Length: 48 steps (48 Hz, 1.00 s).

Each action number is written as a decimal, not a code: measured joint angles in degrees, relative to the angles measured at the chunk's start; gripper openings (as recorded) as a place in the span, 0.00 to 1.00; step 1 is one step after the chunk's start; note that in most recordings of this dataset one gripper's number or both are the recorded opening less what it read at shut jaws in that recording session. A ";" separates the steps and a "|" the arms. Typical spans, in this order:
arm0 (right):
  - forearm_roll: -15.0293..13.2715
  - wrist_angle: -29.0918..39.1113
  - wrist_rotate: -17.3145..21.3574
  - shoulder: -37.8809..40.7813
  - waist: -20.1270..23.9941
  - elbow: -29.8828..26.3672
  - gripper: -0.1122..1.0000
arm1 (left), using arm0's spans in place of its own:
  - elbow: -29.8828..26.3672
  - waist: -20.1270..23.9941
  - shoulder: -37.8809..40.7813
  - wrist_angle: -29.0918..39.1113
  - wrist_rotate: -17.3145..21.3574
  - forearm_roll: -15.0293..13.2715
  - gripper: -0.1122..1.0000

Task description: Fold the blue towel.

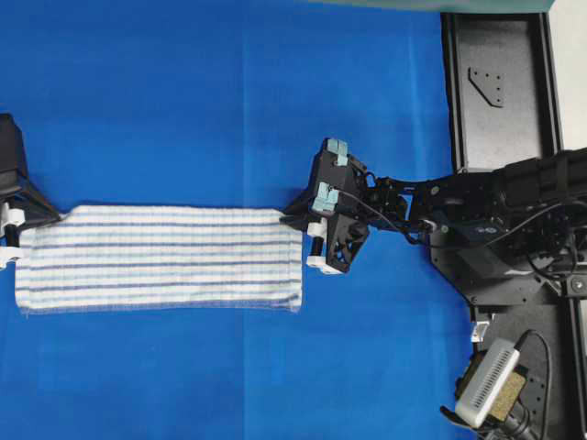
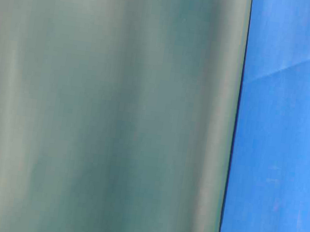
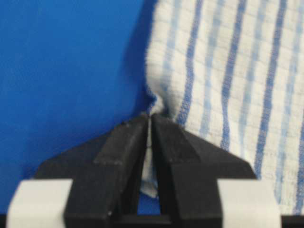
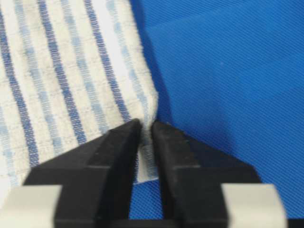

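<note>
Towel of white terry with dark-blue and light-blue stripes lies spread flat on the blue-covered desk, a long strip running left to right across the lower middle of the overhead view. Left end effector sits at the towel's left end, its black fingers pressed nearly together with a bunched corner of the cloth pinched between them. Right end effector meets the opposite end at the far corner, its fingers drawn narrow on the hem, a small flap of fabric showing in the slit between them. Both corners held are on the towel's upper edge as seen from overhead. Table-level view shows only a blurred grey-green surface and a band of blue covering.
</note>
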 measured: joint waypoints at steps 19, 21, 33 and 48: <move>-0.09 0.26 -0.70 -2.64 0.09 -0.53 0.26 | 0.53 0.79 -6.06 6.86 0.35 0.09 0.14; 0.00 0.70 -0.97 -3.69 0.09 -0.53 0.26 | 0.53 0.88 -7.82 7.82 0.35 0.09 0.14; -0.09 6.86 -3.96 -13.62 -0.97 -0.97 0.26 | -0.88 0.97 -19.16 15.73 0.44 0.09 0.14; -0.18 18.19 -4.92 -24.35 -1.05 -3.87 0.26 | -2.72 -3.87 -30.85 18.98 0.09 0.09 0.14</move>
